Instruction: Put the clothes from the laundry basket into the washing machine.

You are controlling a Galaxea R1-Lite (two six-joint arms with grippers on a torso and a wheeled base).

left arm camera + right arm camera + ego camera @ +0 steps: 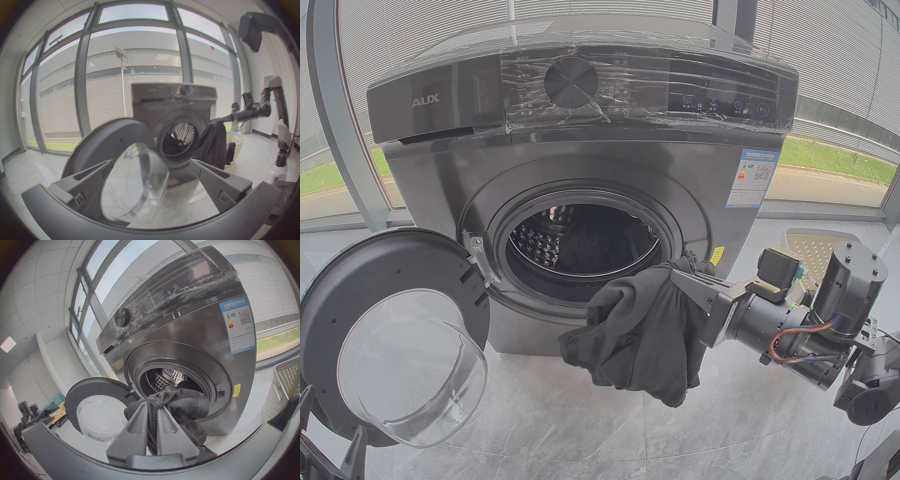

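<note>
Black garment [640, 331]: soft, matte cloth, crumpled into loose folds. It hangs in the air in front of the washing machine [581, 156], at the lower right of the round opening and outside the drum [581, 240]. Its bottom hem dangles above the floor [550, 412]. Whether the cloth brushes the front panel cannot be told. The right wrist view shows a narrow band of trim along one fold.

Right gripper [153, 405]: two grey wedge-shaped fingers pressed together on a bunched top part of the garment, cloth pinched between them and spilling to both sides.

Machine: dark grey metal front-loader with a round knob and a control strip under wrinkled clear film. A blue-edged label sits on the right of the front. Drum is shiny perforated steel, dark inside.

Door [394, 281]: swung fully open to the robot's left, a grey round frame around a bulging clear bowl.

Left gripper [150, 165]: fingers spread wide, nothing between them, low down beside the open door.

Laundry basket [281, 387]: pale perforated plastic, on the floor to the right of the machine, a dark cloth [287, 408] draped at its rim.

Floor: glossy pale grey marbled tile.
</note>
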